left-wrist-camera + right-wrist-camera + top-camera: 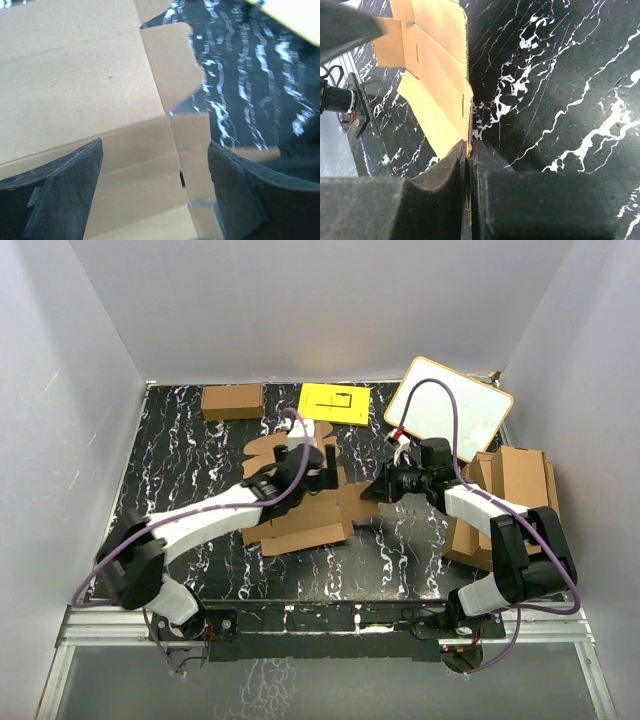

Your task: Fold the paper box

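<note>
White panel walls close in a black, white-veined tabletop (190, 440). At its centre the paper box (305, 525) lies opened out and mostly flat, with flaps spreading toward both the far and near edges. A pile of larger cardboard sheets (515, 485) sits at the right edge. A whiteboard (450, 410) occupies the far right corner, a yellow sheet (335, 403) lies at the middle of the far edge, and a small brown carton (232, 400) sits beside it toward the far left corner.

The left gripper (155, 150) hangs over the far part of the box with its fingers spread wide and nothing between them. Creased panels and a side flap show beneath the gap. The right gripper (469, 150) is clenched on the thin right-hand edge of the box, and the cardboard runs straight out from between its pads.

That pinch looks deep. A quick lift or swing could still let the edge slip free, or buckle the flap away from its crease. With the left fingers not pressing down, the light carton may simply drag across the tabletop instead of folding. A left-hand press landing off a crease could dent a panel.
</note>
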`<control>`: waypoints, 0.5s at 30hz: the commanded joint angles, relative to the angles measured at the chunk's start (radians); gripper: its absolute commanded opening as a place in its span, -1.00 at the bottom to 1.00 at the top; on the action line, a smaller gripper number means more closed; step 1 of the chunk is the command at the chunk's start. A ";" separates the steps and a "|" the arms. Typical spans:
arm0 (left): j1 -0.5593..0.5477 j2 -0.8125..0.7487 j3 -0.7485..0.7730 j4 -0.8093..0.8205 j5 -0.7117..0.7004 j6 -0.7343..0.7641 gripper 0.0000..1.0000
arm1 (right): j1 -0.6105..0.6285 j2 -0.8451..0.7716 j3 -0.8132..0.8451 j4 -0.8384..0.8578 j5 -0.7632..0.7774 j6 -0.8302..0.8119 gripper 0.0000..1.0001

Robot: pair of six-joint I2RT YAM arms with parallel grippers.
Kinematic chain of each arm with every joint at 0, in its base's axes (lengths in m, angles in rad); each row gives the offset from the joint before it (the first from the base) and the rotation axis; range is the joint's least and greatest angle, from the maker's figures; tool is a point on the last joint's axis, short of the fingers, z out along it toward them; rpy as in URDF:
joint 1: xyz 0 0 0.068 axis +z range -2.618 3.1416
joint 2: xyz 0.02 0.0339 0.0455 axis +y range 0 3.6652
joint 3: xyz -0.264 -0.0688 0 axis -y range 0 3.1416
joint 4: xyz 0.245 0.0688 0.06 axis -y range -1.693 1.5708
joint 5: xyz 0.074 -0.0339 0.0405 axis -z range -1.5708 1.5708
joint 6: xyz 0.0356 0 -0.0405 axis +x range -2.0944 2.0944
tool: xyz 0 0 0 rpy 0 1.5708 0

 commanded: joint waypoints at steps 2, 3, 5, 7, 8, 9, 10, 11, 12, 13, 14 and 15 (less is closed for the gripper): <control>0.115 -0.379 -0.224 0.169 0.294 0.130 0.87 | -0.035 -0.043 0.063 -0.011 -0.099 -0.141 -0.84; 0.161 -0.444 -0.269 0.172 0.357 0.119 0.93 | -0.039 -0.043 0.063 -0.015 -0.116 -0.156 -0.84; 0.272 -0.564 -0.365 0.181 0.509 0.094 0.95 | -0.043 -0.041 0.068 -0.033 -0.147 -0.188 -0.84; 0.389 -0.656 -0.434 0.173 0.617 0.062 0.95 | -0.048 -0.038 0.071 -0.049 -0.163 -0.216 -0.84; 0.440 -0.686 -0.459 0.171 0.672 0.036 0.95 | -0.048 -0.037 0.071 -0.054 -0.169 -0.227 -0.84; 0.491 -0.703 -0.479 0.172 0.728 0.016 0.95 | -0.051 -0.035 0.073 -0.058 -0.172 -0.236 -0.84; 0.534 -0.710 -0.497 0.178 0.783 -0.009 0.95 | -0.052 -0.034 0.074 -0.065 -0.181 -0.245 -0.84; 0.575 -0.706 -0.512 0.196 0.841 -0.035 0.95 | -0.052 -0.032 0.074 -0.068 -0.188 -0.254 -0.84; 0.612 -0.694 -0.529 0.214 0.915 -0.066 0.95 | -0.054 -0.029 0.074 -0.072 -0.194 -0.260 -0.84; 0.647 -0.678 -0.548 0.238 0.963 -0.100 0.95 | -0.054 -0.028 0.074 -0.077 -0.197 -0.269 -0.84; 0.682 -0.661 -0.570 0.267 1.007 -0.128 0.95 | -0.055 -0.027 0.076 -0.083 -0.197 -0.277 -0.84; 0.717 -0.646 -0.591 0.295 1.050 -0.153 0.95 | -0.057 -0.027 0.077 -0.086 -0.197 -0.282 -0.84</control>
